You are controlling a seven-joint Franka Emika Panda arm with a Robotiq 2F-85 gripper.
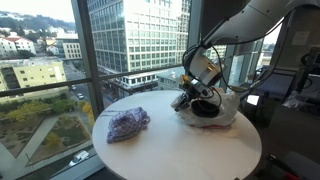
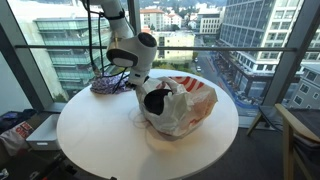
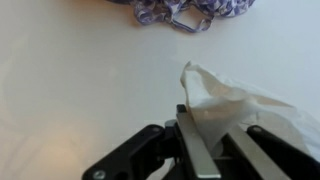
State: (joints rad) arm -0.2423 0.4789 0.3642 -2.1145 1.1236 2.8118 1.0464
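A crumpled white plastic bag (image 1: pixel 222 112) (image 2: pixel 188 108) with orange-red print lies on the round white table (image 1: pixel 180 152) (image 2: pixel 95 140). My gripper (image 1: pixel 188 98) (image 2: pixel 135 87) is down at the bag's edge in both exterior views. In the wrist view the gripper (image 3: pixel 212 128) has a flap of the white plastic bag (image 3: pixel 225 98) between its two metal fingers (image 3: pixel 192 140), which are still apart and closing on the thin plastic. The rest of the bag is out of that view.
A purple patterned fabric pouch (image 1: pixel 128 124) (image 2: pixel 108 84) (image 3: pixel 180 12) lies on the table apart from the bag. Floor-to-ceiling windows stand just behind the table. A chair (image 2: pixel 300 140) is off to one side.
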